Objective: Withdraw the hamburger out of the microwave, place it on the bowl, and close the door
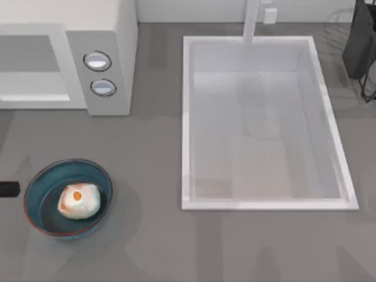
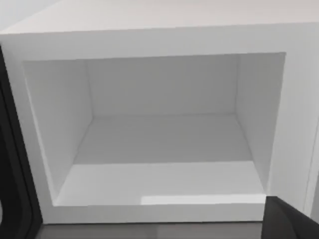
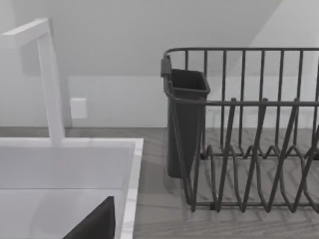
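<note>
Hamburger [image 1: 79, 201], one only, lies inside the single bowl [image 1: 36, 207] at the near left of the table: a small roundish cream lump with an orange patch on top, sitting a little right of the bowl's centre and touching its floor. That bowl is round, shallow and dark teal-blue with a thin reddish-brown rim, and it stands well apart from the one microwave [image 1: 120, 35] at the far left. On the microwave's grey control panel [image 1: 101, 73] there are two round silver-rimmed knobs, one above the other. From the left wrist view the microwave's white cavity [image 2: 164, 144] stands open and bare, seen straight on; the door itself I cannot make out. A small dark piece of the left arm [image 1: 9, 188] juts in at the top view's left edge, just beside the bowl, and whether its jaws are apart or together I cannot tell. To the right of the microwave lies one white rectangular sink basin [image 1: 187, 123] with one white faucet [image 1: 251, 20] at its far side. One dark wire dish rack [image 3: 249, 129] with a dark cup-shaped holder [image 3: 184, 124] stands at the far right, beside the sink. Of the right gripper's jaws, too, I cannot tell.
</note>
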You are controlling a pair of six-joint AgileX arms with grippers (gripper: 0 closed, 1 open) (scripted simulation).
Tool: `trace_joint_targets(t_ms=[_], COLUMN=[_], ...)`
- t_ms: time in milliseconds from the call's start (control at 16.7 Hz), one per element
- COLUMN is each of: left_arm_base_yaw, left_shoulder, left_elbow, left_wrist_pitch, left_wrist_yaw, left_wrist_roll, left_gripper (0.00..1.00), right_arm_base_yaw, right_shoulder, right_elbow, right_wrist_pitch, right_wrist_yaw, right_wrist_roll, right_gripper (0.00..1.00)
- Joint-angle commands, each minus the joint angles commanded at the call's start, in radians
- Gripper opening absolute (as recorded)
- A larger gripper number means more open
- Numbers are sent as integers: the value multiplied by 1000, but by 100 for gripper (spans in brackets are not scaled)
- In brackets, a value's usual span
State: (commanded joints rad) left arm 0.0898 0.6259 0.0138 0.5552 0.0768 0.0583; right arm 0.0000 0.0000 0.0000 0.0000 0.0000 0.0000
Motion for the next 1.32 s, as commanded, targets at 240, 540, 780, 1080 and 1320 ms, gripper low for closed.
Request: trace_joint_targets(t_ms=[240,540,780,1080,1320], left_arm_base_yaw=[189,478,703,899,960], left_shoulder=[189,509,777,1036,1134], left_elbow=[228,659,1001,1297,1381], left_wrist_pitch=[-194,-551,-861,-1181,-1314], left_wrist_yaw=[129,326,463,564,595], left_wrist_roll=[125,362,569,776,863], left_gripper=[0,0,0,0,0], right_arm_base_yaw=[0,0,0,0,0], right_shoulder=[0,0,0,0,0], right_elbow=[0,0,0,0,0], right_wrist_pitch=[0,0,0,0,0], right_wrist_yaw=[0,0,0,0,0], right_wrist_roll=[0,0,0,0,0], right_gripper=[100,100,100,100,100])
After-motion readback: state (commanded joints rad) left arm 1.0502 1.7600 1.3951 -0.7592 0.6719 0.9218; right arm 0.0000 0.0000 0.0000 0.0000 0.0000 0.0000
